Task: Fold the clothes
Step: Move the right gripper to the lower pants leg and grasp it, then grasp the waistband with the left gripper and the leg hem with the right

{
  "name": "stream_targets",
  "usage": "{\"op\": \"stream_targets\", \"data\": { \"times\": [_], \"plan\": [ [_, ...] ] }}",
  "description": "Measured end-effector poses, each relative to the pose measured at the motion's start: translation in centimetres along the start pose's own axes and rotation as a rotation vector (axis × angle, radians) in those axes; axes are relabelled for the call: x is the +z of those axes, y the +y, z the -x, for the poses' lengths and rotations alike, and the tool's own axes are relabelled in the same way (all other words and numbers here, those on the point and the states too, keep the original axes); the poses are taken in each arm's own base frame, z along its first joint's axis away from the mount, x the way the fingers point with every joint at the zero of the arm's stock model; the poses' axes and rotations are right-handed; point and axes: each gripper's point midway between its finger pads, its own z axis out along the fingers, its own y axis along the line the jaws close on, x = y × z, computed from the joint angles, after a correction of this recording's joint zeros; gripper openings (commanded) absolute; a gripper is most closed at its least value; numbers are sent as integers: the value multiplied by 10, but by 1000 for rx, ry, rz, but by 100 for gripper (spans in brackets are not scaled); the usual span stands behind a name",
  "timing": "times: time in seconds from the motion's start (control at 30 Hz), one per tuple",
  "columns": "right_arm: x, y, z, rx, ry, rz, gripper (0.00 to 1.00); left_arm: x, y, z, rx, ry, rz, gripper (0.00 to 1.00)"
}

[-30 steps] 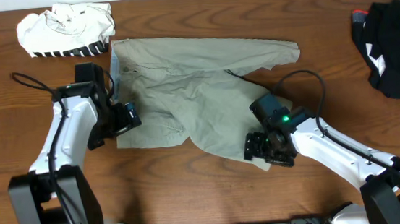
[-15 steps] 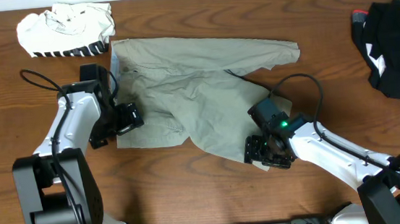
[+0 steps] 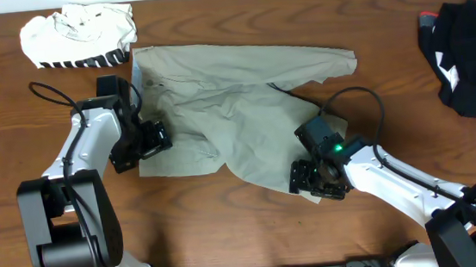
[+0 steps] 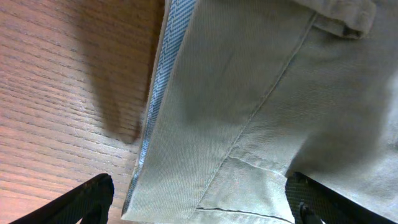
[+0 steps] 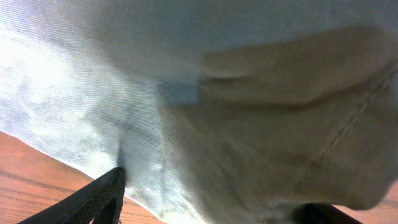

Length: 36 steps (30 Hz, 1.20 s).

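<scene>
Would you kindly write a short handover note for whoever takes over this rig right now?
Left gripper: open, jaws straddling the left edge of the khaki garment.
Right gripper: open, over that garment's lower right corner.
The khaki garment lies spread and wrinkled in the middle; the white striped garment is bunched at the back left; the black garment is heaped at the right edge.
Done: no fold visible.
Left: grip both spots, fold the khaki piece, then the other two.
</scene>
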Motion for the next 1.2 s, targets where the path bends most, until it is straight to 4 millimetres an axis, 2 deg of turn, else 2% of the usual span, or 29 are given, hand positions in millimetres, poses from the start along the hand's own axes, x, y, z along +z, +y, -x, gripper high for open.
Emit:
{"op": "stream_targets", "data": {
  "times": [0.1, 0.2, 0.3, 0.4, 0.43, 0.47, 0.67, 0.77, 0.97, 1.17, 1.2],
  "plan": [
    [0, 0, 0, -3, -1, 1, 45, 0, 0, 0, -1, 1, -3, 60],
    [0, 0, 0, -3, -2, 1, 28, 0, -1, -1, 2, 4, -6, 33],
    [0, 0, 0, 2, -1, 1, 18, 0, -1, -3, 5, 14, -5, 7],
    [0, 0, 0, 0, -2, 1, 15, 0, 1, -9, 9, 36, -1, 6],
    [0, 0, 0, 1, -1, 1, 11, 0, 1, -12, 9, 49, 1, 6],
    [0, -1, 0, 0, 1, -2, 2, 0, 2, -15, 7, 62, 5, 6],
    [-11, -3, 3, -13, -15, 10, 1, -10, 9, -43, -8, 165, 35, 6],
    [-30, 2, 12, -23, -71, 53, 1, -33, 8, -48, -5, 146, 29, 6],
    [-83, 11, 27, -51, -215, 156, 1, -104, -3, -48, 25, -67, -39, 6],
    [-136, 2, 35, -40, -319, 197, 1, -142, -1, -71, 38, -160, -70, 6],
    [-145, 1, 36, -39, -340, 202, 1, -147, -1, -75, 40, -170, -73, 8]
  ]
}}
